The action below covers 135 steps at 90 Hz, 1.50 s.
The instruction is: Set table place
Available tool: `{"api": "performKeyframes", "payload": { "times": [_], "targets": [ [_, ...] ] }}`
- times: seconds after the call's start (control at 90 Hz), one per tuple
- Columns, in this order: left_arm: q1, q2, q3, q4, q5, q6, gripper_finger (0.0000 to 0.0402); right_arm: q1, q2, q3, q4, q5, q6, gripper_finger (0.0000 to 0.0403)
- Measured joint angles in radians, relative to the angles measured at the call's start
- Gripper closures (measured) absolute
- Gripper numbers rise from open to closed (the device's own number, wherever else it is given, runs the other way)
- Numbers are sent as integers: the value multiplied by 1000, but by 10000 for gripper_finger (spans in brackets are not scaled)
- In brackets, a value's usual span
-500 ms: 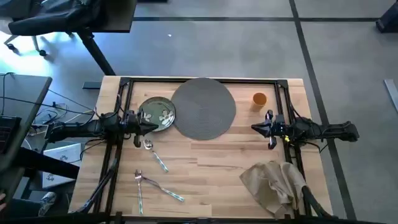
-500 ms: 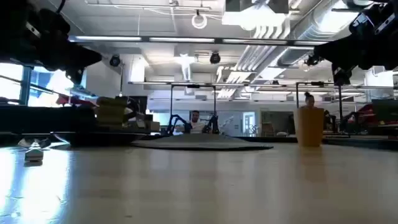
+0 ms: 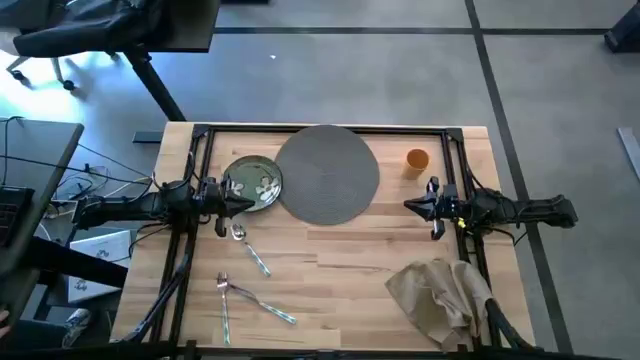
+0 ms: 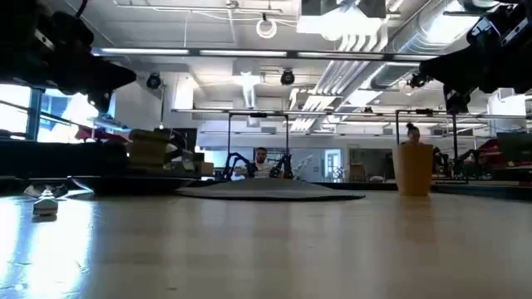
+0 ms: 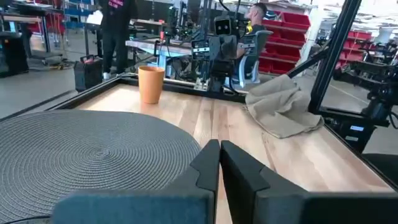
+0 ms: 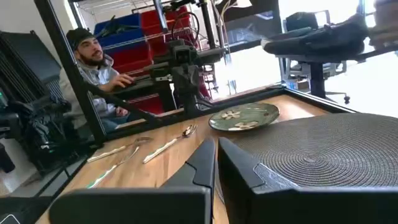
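Observation:
A round grey woven mat (image 3: 327, 174) lies flat at the table's far middle. The green floral plate (image 3: 254, 183) rests on the wood at the mat's left edge. The orange cup (image 3: 417, 159) stands upright to the mat's right. A crumpled beige napkin (image 3: 440, 292) lies at the near right. A spoon (image 3: 248, 247) and two more pieces of cutlery (image 3: 245, 300) lie at the near left. My left gripper (image 3: 243, 203) hovers shut by the plate's near edge. My right gripper (image 3: 410, 206) hovers shut right of the mat, near the cup.
A thin black rail frame (image 3: 325, 129) runs around the tabletop. Bare wood (image 3: 340, 270) lies between the cutlery and the napkin. A person (image 6: 93, 59) sits beyond the table's left side, and a dark desk (image 3: 30, 170) stands off to the left.

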Motion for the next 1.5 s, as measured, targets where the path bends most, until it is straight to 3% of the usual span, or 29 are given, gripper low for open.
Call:
{"api": "performKeyframes", "payload": {
  "times": [0.2,0.367,0.556,0.656,0.756,0.878,1.0,1.144,1.289,1.5],
  "targets": [
    [0,0,0,0,0,0,401,0,0,0,0,3,-10,403],
    [0,0,0,39,-1,34,401,0,0,0,31,72,-45,403],
    [1,2,0,161,-51,-37,401,0,0,0,32,30,160,403],
    [1,5,1,236,-104,-46,401,-8,9,0,128,175,209,403],
    [1,28,11,241,-120,-1,401,-22,61,18,272,157,73,403],
    [1,71,28,238,-189,20,401,-59,211,106,321,188,-39,403],
    [2,117,43,220,-220,25,401,-123,423,230,198,202,-117,403],
    [2,163,44,221,-235,-5,401,-208,705,380,41,183,-98,394],
    [2,190,44,220,-234,-53,401,-271,977,527,-61,83,-96,354],
    [2,210,44,221,-209,-71,401,-328,1321,702,-121,41,-97,285]
  ]
}}
